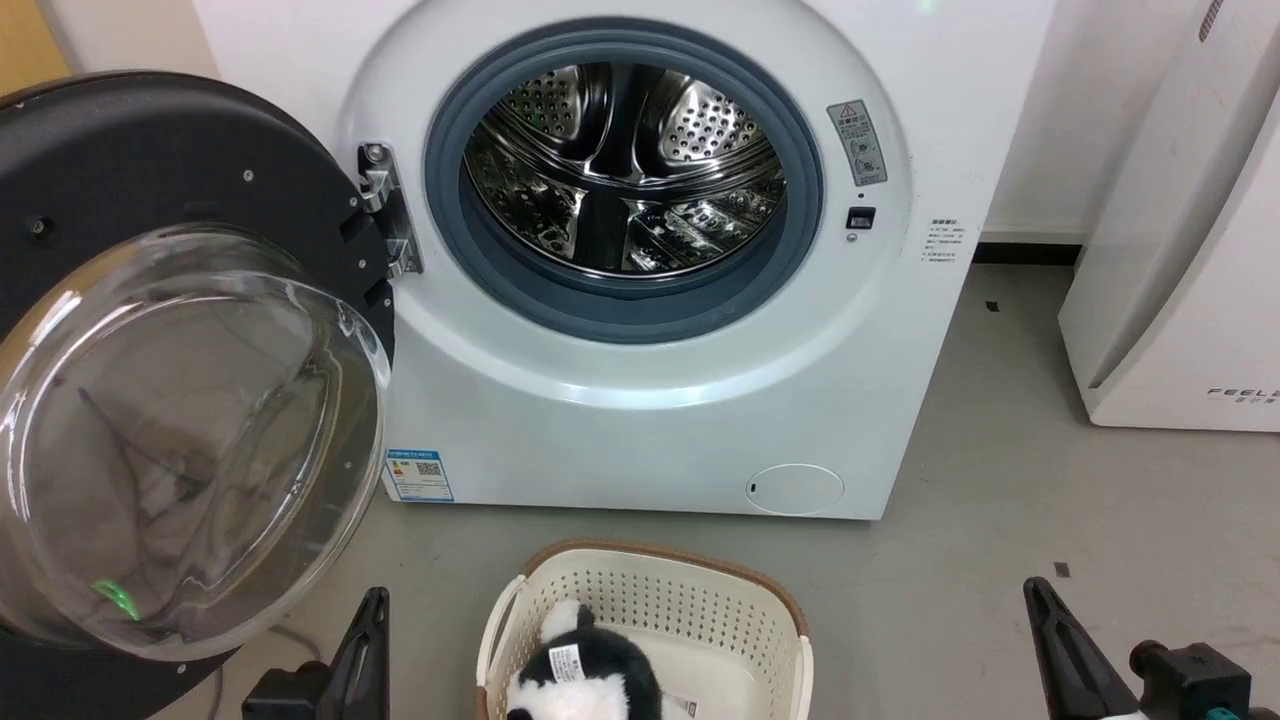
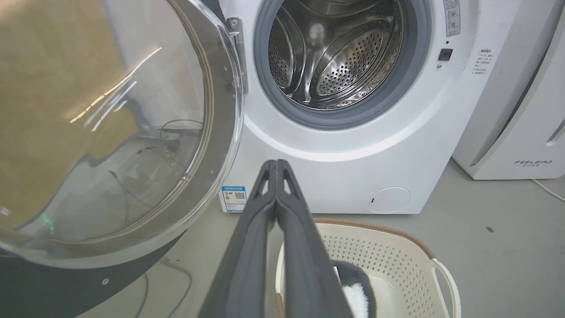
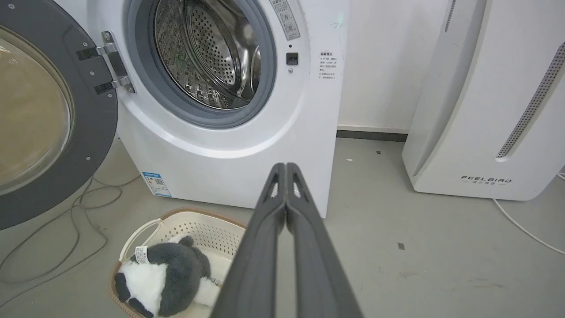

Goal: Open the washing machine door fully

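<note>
Washing machine door [image 1: 150,150] hangs wide open, just left of the drum hole [image 1: 625,170]. L gripper [image 1: 372,620] is nearer the door than R gripper [image 1: 1045,605]. Both pinched tight, nothing held. Looks done.

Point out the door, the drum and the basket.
door [image 1: 150,150]: head view, on the black frame above the glass bowl.
drum [image 1: 700,130]: head view, on its perforated steel wall.
basket [image 1: 680,595]: head view, on its perforated far wall.
</note>
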Motion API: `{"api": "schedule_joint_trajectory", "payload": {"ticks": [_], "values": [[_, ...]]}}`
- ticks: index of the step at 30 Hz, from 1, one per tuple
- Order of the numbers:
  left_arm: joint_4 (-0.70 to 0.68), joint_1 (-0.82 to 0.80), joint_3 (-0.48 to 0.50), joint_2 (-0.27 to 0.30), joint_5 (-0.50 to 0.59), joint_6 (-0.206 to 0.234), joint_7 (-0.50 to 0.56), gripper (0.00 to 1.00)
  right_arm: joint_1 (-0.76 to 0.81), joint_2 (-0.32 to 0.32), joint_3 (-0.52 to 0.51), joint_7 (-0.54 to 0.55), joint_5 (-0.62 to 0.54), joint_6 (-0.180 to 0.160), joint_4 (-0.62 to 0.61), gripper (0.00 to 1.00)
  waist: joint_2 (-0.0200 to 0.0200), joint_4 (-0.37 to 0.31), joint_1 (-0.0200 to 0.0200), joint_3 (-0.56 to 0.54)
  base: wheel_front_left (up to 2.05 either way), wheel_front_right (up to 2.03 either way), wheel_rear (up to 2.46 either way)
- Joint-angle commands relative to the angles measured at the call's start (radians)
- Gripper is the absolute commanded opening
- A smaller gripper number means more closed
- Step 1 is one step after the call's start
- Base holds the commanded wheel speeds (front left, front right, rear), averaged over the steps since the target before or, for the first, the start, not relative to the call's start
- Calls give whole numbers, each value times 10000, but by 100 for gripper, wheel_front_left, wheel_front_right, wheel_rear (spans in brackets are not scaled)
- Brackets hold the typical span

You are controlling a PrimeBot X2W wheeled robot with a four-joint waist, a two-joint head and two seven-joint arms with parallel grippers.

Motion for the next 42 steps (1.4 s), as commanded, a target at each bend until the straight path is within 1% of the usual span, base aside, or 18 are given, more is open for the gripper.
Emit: {"api": "schedule_joint_trajectory", "payload": {"ticks": [1, 42], "values": [[-68, -57, 50, -54, 115, -54, 56, 0, -86, 1, 20, 44, -36, 0, 0, 0, 0, -6, 0, 8, 0, 0, 0], [-577, -376, 566, -564, 813, -390, 894, 0, -605, 6, 174, 309, -333, 3, -2, 0, 0, -173, 0, 198, 0, 0, 0]]}}
